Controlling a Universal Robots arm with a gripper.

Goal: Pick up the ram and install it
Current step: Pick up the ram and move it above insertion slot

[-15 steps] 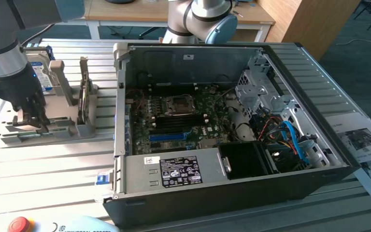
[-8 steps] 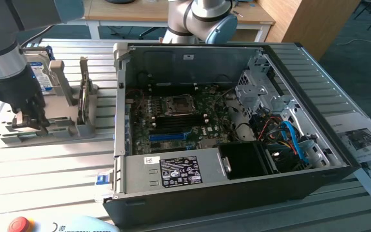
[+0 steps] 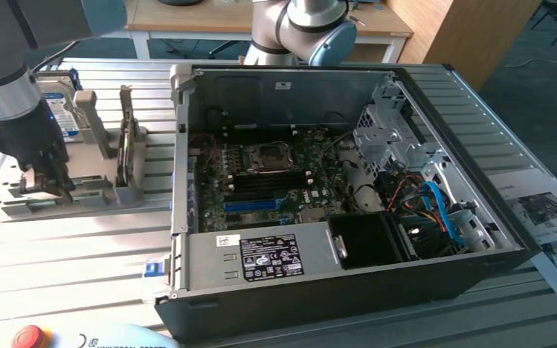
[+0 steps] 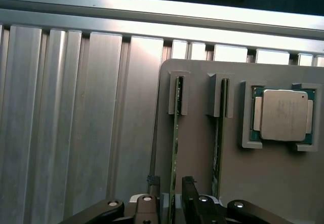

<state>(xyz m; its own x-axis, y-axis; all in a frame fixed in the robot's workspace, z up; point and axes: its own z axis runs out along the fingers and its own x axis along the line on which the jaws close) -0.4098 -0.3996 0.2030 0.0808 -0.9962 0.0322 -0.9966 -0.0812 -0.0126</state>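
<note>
Ram [image 4: 175, 127]: green stick standing on edge in a slot of the grey holder [image 4: 197, 153], seen edge-on in the wrist view. Its far end sits in a slotted post.
Gripper [image 4: 171, 186]: down over the ram's near end, one finger on each side.
Fingers [image 4: 153, 191]: spread, with a small gap to the board on both sides. Nothing clamped.
Second stick [image 4: 218, 133]: same holder, next slot over, parallel to the ram and not touching it.
CPU [image 4: 281, 115]: lying flat in a framed recess of the holder, on the far side of the second stick from the ram.
Table [image 4: 76, 133]: ribbed aluminium slats. The holder sits on it.
Arm [image 3: 8, 94]: lowered onto the holder at the exterior view's left.
PC case [image 3: 356, 80]: open, on the table, to the exterior view's right of the holder.
Motherboard [image 3: 259, 177]: exposed inside the case, well apart from the ram.
Hard drive [image 3: 61, 109]: blue-labelled, behind the arm.
</note>
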